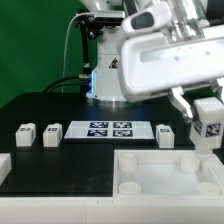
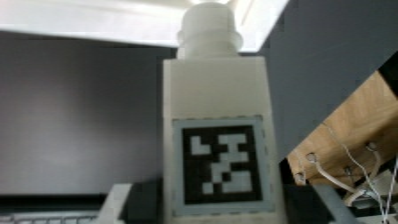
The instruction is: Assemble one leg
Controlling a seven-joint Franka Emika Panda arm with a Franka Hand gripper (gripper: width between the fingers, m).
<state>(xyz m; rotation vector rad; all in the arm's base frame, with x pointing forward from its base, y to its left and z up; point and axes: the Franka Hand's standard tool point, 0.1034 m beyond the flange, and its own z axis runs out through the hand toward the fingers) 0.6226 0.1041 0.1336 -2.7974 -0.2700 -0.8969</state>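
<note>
My gripper [image 1: 203, 103] is shut on a leg [image 1: 208, 122], a white stubby block with a black-and-white tag. It holds the leg upright in the air over the far right corner of the large white tray-like part [image 1: 150, 185]. In the wrist view the leg [image 2: 215, 90] fills the middle, its tag facing the camera and its rounded peg end pointing away. The gripper [image 2: 214, 215] clamps the leg's near end, and a finger [image 2: 128, 205] shows beside it. Three more legs lie on the black table: two at the exterior view's left [image 1: 25, 131] [image 1: 52, 132] and one at its right [image 1: 166, 133].
The marker board [image 1: 110, 130] lies on the table between the loose legs. Another white part [image 1: 4, 166] sits at the exterior view's left edge. The arm's base [image 1: 105, 75] stands behind the marker board. A green backdrop closes the rear.
</note>
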